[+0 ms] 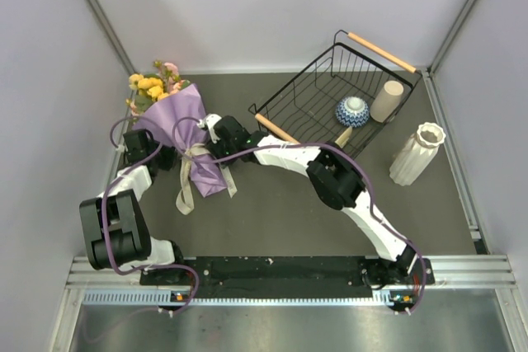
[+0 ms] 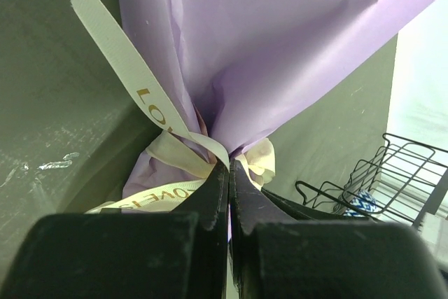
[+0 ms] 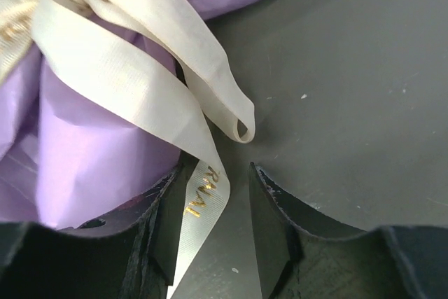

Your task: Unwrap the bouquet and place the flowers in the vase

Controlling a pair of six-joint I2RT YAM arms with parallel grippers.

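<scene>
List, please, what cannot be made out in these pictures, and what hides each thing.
- Stems of the flowers: the purple paper covers them in every view.
- Whether the shut left gripper pinches the ribbon: its own fingers hide the contact, left wrist view.
- Gold words on the ribbon: cut off by folds, both wrist views.
- Inside of the vase: too small, top view.

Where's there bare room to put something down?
Bare mat: by the front rail between bouquet and right arm, in front of the vase, and behind, between bouquet and wire basket. Crowded around the ribbon, where left tool and right tool meet.
</scene>
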